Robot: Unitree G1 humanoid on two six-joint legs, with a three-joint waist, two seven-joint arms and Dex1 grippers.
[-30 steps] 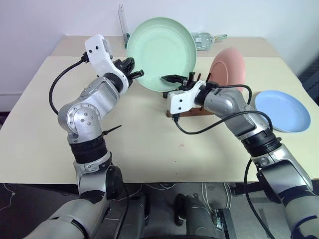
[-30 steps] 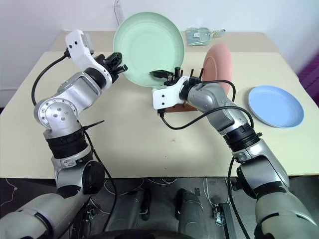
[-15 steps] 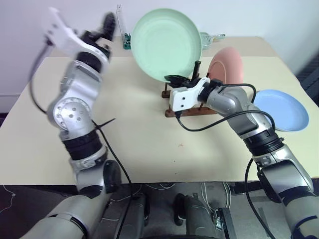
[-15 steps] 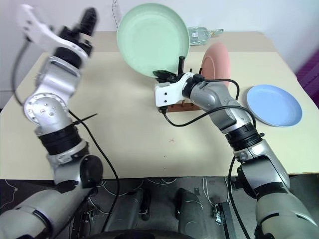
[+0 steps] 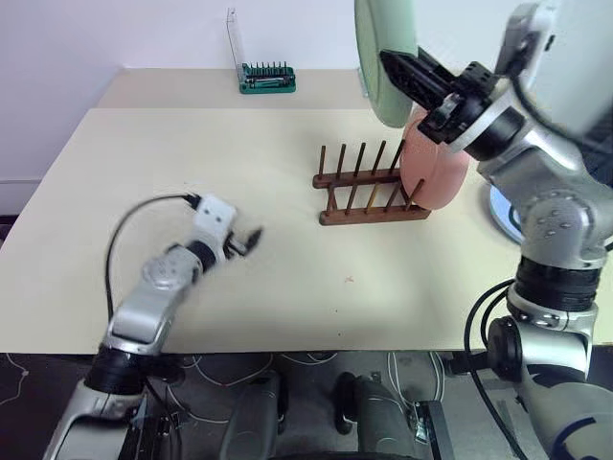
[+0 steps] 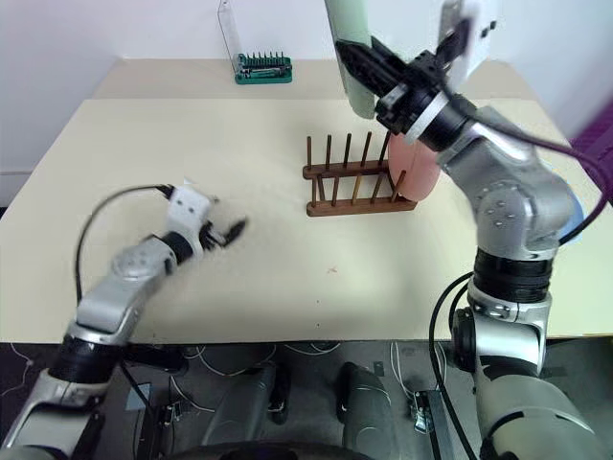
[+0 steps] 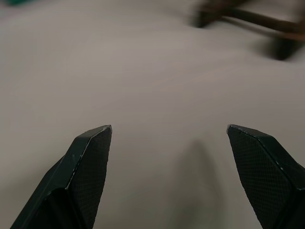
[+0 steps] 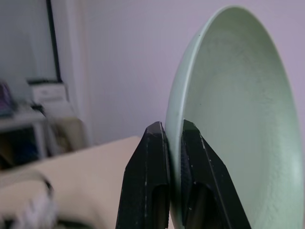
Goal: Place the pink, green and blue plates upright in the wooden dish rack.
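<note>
Your right pincer (image 8: pixel 172 157) is pinching the rim of the green plate (image 5: pixel 383 48), holding it on edge high above the far end of the wooden rack (image 5: pixel 369 187). The plate's face is turned sideways, so it already stands roughly the way the slots need it.

The pink plate (image 5: pixel 436 168) stands upright at the rack's right end, leaning among the last pegs. The free slots lie just to its left, below the green plate and a little toward you. That is the relation your next move hangs on: bring the plate down with its edge lined up between two pairs of pegs and its face parallel to the pink one.

The blue plate (image 5: pixel 500 206) appears to lie flat on the desk (image 5: pixel 192 153) behind your right arm; only a sliver shows, so take its exact spot as uncertain.

Your left pincer (image 7: pixel 167 157) is spread wide and empty, low over bare desk, well apart from the rack. The right arm is the nearer one for the slotting.
</note>
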